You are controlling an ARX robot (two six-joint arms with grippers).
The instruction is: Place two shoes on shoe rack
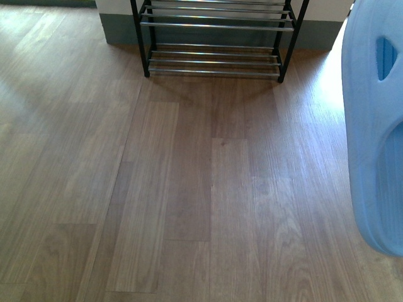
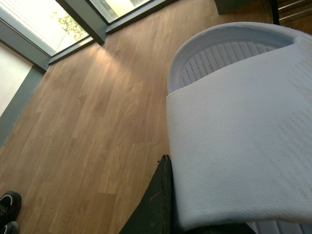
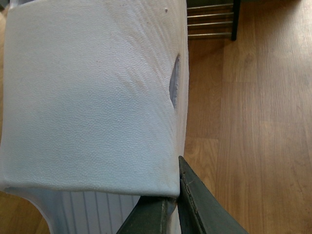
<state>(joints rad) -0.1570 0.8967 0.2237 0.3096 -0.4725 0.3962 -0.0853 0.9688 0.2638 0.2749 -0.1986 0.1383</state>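
A pale blue slide sandal (image 2: 243,146) is clamped in each gripper, left (image 2: 168,195) and right (image 3: 178,195), for carrying to the shoe rack (image 1: 217,38).

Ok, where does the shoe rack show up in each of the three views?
Front view: shoe rack at top centre, cut off by the upper edge.
Left wrist view: only a corner, one black upright and rod ends, beyond the left sandal.
Right wrist view: rod ends and one upright, beside the right sandal.
Shared landmark: the wood plank floor under the rack.
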